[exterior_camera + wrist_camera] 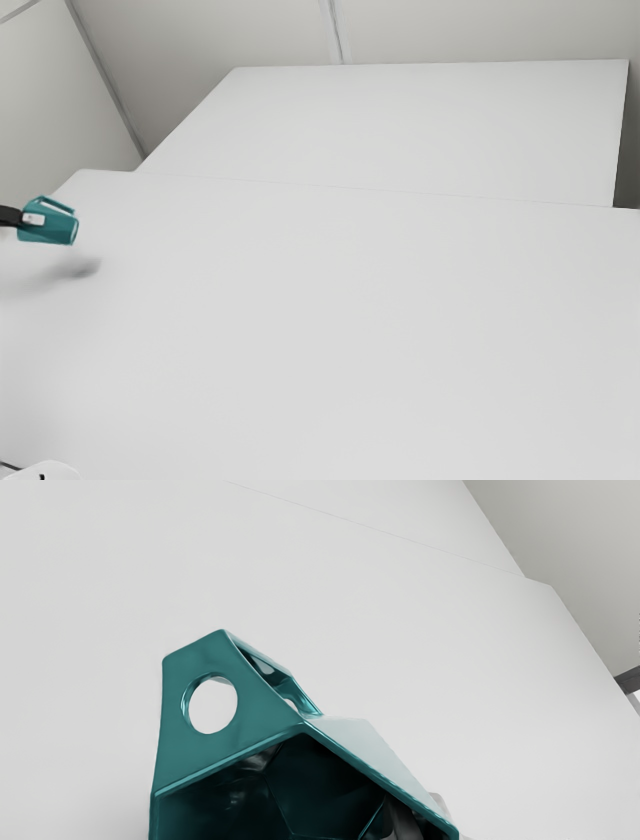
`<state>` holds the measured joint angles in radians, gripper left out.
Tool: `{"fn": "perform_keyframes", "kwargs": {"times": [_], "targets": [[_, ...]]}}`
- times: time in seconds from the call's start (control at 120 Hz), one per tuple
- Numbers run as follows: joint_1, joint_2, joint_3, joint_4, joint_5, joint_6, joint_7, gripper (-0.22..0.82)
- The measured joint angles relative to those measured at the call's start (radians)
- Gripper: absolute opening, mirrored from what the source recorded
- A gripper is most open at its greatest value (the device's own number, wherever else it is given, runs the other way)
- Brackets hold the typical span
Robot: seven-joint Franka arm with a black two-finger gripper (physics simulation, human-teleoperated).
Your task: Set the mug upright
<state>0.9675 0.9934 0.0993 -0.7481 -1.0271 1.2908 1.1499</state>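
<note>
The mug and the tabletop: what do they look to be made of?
Mug: probably glazed ceramic, perhaps plastic; teal and glossy, with bright highlights along its rim and edges. Tabletop: smooth, matte white, perhaps laminate or painted board; its even surface shows no grain.

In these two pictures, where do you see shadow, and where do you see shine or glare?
Exterior view: a soft, blurry shadow lies on the white table below the raised teal mug, under bright, even light. Wrist view: thin highlights run along the mug's rim, a pale sheen washes out one outer side, and the inside is mostly dark.
</note>
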Motion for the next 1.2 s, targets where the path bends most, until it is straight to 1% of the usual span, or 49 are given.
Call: {"fn": "perform_keyframes", "kwargs": {"times": [0.067, 0.133, 0.183, 0.267, 0.342, 0.383, 0.5, 0.625, 0.725, 0.833, 1.042, 1.2], "targets": [[-0.011, -0.091, -0.004, -0.093, 0.07, -0.001, -0.007, -0.18], [-0.05, -0.206, -0.011, -0.212, 0.159, 0.016, -0.014, -0.18], [-0.1, -0.282, -0.014, -0.276, 0.236, 0.034, -0.021, -0.18], [-0.198, -0.372, -0.023, -0.338, 0.368, 0.068, -0.043, -0.18], [-0.276, -0.489, -0.028, -0.473, 0.454, 0.124, -0.063, -0.18], [-0.315, -0.533, -0.028, -0.52, 0.499, 0.153, -0.076, -0.18], [-0.443, -0.598, -0.029, -0.579, 0.625, 0.224, -0.12, -0.18], [-0.584, -0.716, -0.027, -0.733, 0.721, 0.317, -0.18, -0.18], [-0.667, -0.796, -0.026, -0.867, 0.768, 0.405, -0.231, -0.18], [-0.728, -0.825, -0.025, -0.933, 0.795, 0.485, -0.287, -0.18], [-0.82, -0.944, -0.028, -1.155, 0.832, 0.659, -0.402, -0.18], [-0.876, -1.016, -0.029, -1.288, 0.887, 0.766, -0.496, -0.18]]}}
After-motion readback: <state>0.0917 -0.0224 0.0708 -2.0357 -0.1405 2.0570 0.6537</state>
